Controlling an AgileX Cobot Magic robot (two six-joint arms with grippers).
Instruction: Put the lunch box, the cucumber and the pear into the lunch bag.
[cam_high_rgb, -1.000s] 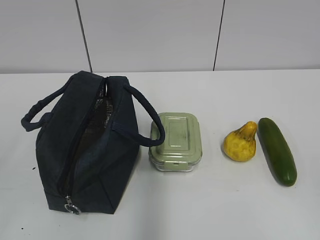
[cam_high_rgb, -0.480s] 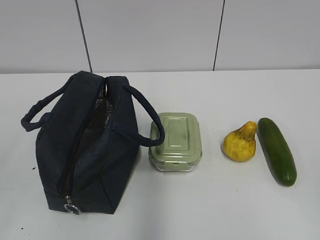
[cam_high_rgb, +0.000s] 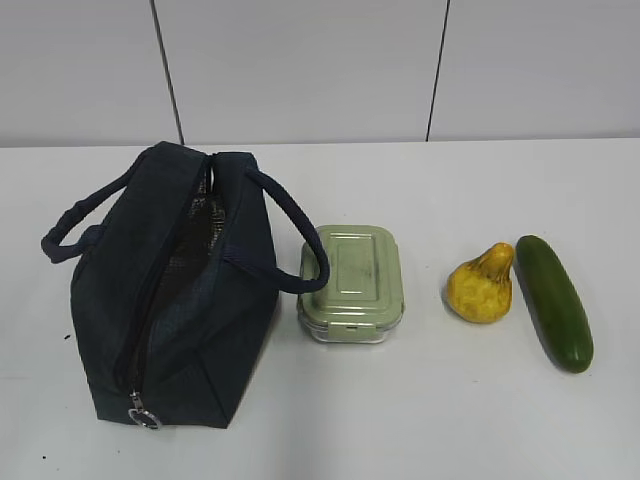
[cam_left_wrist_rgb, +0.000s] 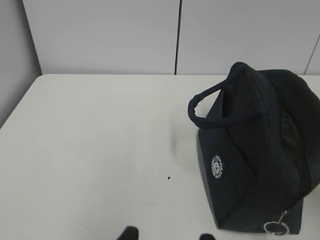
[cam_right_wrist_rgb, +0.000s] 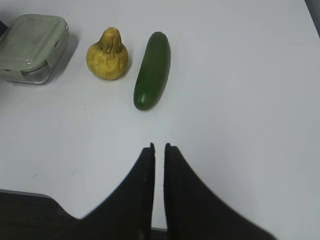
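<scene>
A small round white emblem (cam_left_wrist_rgb: 216, 166) was stitched on the end panel of the lunch bag (cam_high_rgb: 170, 300), its lettering too small to read. The bag was dark navy fabric with two padded loop handles, its top zipper gaping over a silvery mesh-like lining, and a metal ring pull (cam_high_rgb: 143, 414) hung at the near end. It stood on the left of the white desk (cam_high_rgb: 420, 420). Just beside it, under one handle loop, sat the lunch box (cam_high_rgb: 352, 283), a rounded rectangle with a pale green clip-on lid over a clear base. Farther right lay the pear (cam_high_rgb: 482, 284), bumpy and yellow-orange with a narrow neck, and just beside it the smooth, dark green cucumber (cam_high_rgb: 554, 302). The right pincer (cam_right_wrist_rgb: 159, 148) hovered over bare desk near the cucumber, its black fingers almost together, holding nothing. Of the left pincer (cam_left_wrist_rgb: 166, 234), only two dark tips showed, spread apart and empty.
</scene>
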